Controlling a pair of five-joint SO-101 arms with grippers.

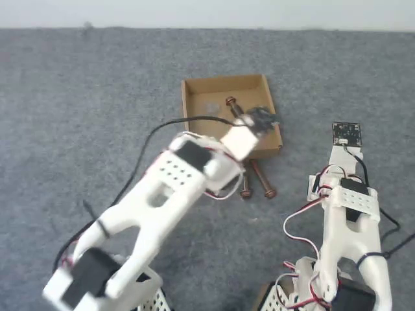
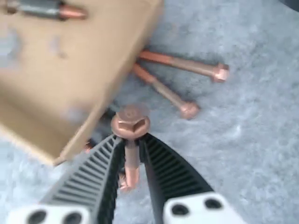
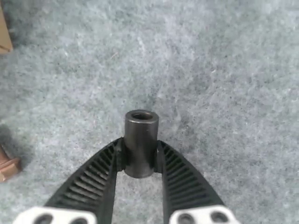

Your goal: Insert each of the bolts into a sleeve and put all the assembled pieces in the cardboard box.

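L tool (image 2: pixel 130 141) grips a bolt (image 2: pixel 131 123) by the shank. Its fingers are narrow w/ just the shank btw them, and the hex head sticks out past the fingertips. The shank's end shows further back btw the ribbed pads. In the high view L tool (image 1: pixel 259 119) sits over the near right corner of the box (image 1: pixel 194 103). The box is open cardboard on a grey carpeted table (image 1: pixel 78 97). From the L wrist cam the box wall (image 2: pixel 100 88) is just beside the held bolt.

Inside the box lies an assembled piece (image 1: pixel 231 105), copper head + dark sleeve, flat on the box floor. It also shows in the L wrist view (image 2: pixel 44 9), grey body w/ copper end.

On the table just outside the box's near wall are a loose bolt (image 2: pixel 180 64) and a second loose bolt (image 2: pixel 161 91). Their shank ends are close together at the wall, and the heads splay apart, pointing away from the box. In the high view the pair lies btw the box and the arm bases, partly under the L arm.

R tool (image 3: pixel 140 145) clamps a sleeve (image 3: pixel 140 139), which is black w/ its open bore end out past the fingertips. The fingers press on either side of its lower half. R tool (image 1: pixel 347 133) is well right of the box, over bare carpet. A copper bolt head (image 3: pixel 7 169) shows at the edge of the R wrist view; can't tell which bolt. The box corner (image 3: pixel 3 32) shows there too, well apart from the sleeve.
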